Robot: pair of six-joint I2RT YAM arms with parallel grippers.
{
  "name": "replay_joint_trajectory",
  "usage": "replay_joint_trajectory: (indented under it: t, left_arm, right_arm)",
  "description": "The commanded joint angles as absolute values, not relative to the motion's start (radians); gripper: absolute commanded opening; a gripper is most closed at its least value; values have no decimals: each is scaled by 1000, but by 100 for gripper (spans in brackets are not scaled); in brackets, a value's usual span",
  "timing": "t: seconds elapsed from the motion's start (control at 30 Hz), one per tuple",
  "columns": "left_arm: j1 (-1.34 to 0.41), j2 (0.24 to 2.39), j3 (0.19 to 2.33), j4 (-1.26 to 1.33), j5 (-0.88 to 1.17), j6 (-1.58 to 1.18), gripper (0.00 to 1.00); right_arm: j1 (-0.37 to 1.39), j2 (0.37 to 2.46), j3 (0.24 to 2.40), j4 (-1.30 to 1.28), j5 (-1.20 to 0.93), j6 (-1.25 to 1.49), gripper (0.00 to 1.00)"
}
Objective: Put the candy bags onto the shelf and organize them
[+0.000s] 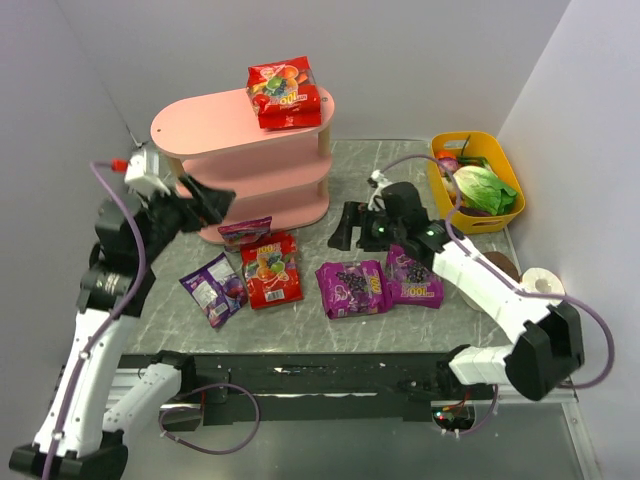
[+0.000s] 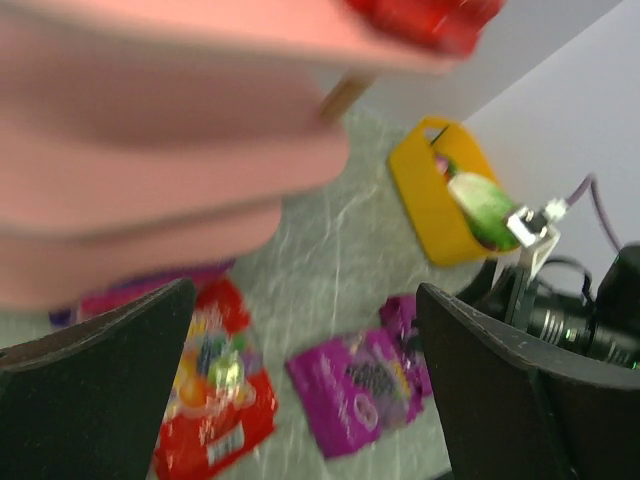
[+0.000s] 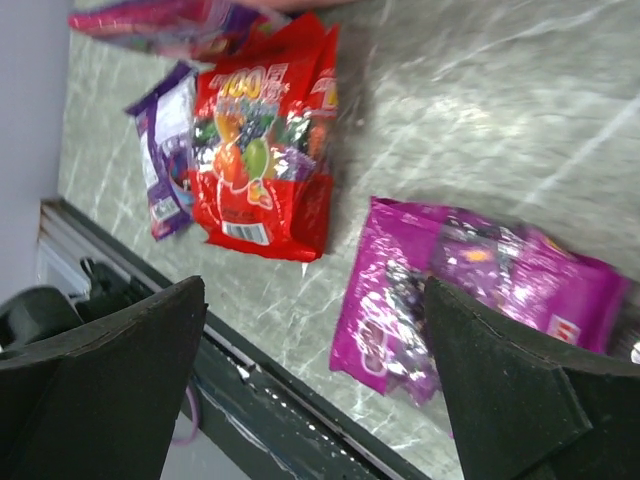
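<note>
- My left gripper (image 1: 222, 208) spread wide, empty, just beside pink three-tier oval shelf (image 1: 215, 128).
- My right gripper (image 1: 338, 230) wide, empty, near magenta glossy grape packets (image 1: 353, 288).
- Red glossy fruit packet (image 1: 285, 92) sits on top tier; the rest lie on grey marbled table (image 1: 400, 170), five I think.

Shelf top: red candy bag (image 1: 284, 92) lies on the pink shelf (image 1: 215, 125).
Tabletop (image 1: 300, 325): second red bag (image 1: 272, 270), blue-violet bag (image 1: 214, 288) just beside it, left magenta bag (image 1: 353, 288) touching right magenta bag (image 1: 414, 279).
Shelf foot: another packet (image 1: 245, 231) against the base.
</note>
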State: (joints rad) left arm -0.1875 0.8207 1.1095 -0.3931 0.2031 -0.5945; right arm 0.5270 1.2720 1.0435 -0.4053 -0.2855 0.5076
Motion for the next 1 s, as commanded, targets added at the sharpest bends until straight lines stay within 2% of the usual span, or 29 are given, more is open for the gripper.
replay_joint_trajectory:
  t: [0.0, 0.2, 0.5, 0.97]
  left_arm:
    - [-190, 735, 938, -492, 176, -692, 97]
    - [-190, 719, 737, -488, 155, -790, 87]
    - [-193, 840, 585, -276, 219, -842, 82]
    - [-202, 1104, 493, -13, 268, -838, 74]
  right_arm:
    - [577, 1367, 1127, -318, -316, 479, 93]
    - [624, 1546, 1184, -275, -348, 494, 89]
    - [643, 1753, 1302, -276, -426, 535, 79]
    - [647, 1758, 1278, -305, -426, 542, 76]
